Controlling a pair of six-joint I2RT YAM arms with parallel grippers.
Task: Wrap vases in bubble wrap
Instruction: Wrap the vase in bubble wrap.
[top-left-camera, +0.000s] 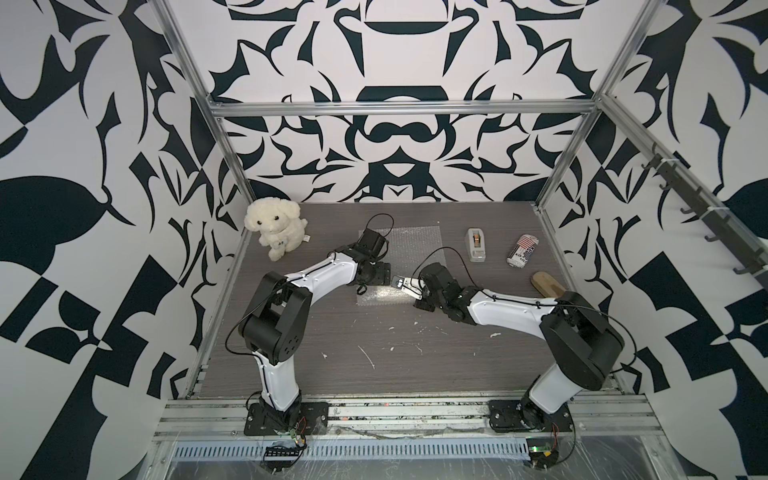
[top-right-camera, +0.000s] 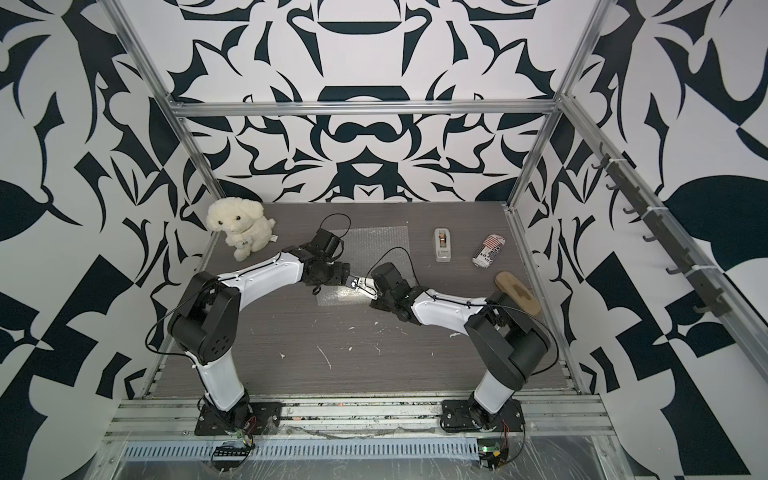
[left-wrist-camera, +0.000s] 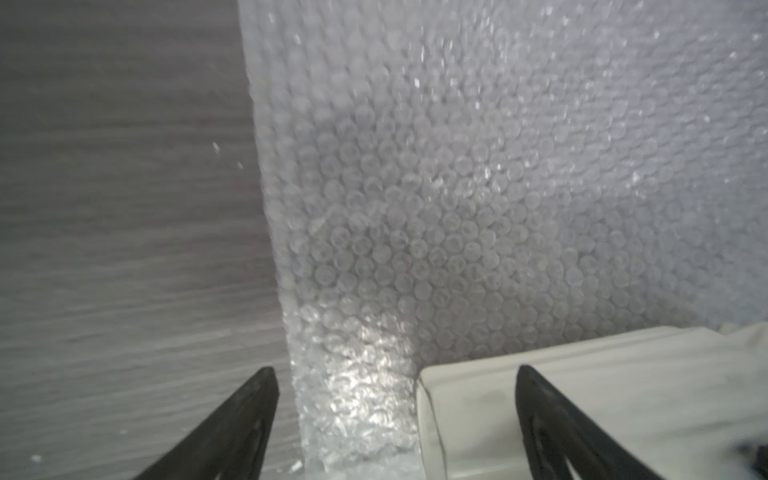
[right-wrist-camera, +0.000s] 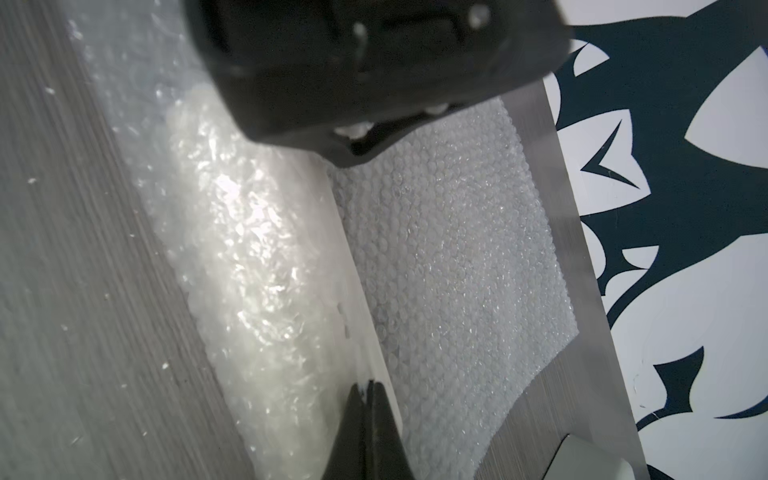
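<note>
This is a robotics lab test cell. An aluminium frame encloses a grey tabletop, and the wall panels around it are printed with a bold black-and-white pattern. A left arm and a right arm are bolted to a slotted rail at the front edge, with what look like small circuit boards below it. Objects lie about: a plush dog, a tape dispenser, a printed can and bubble wrap.

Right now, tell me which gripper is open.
The left gripper: it stands wide open over the edge of the bubble wrap, while the right gripper is shut, tips together.
</note>
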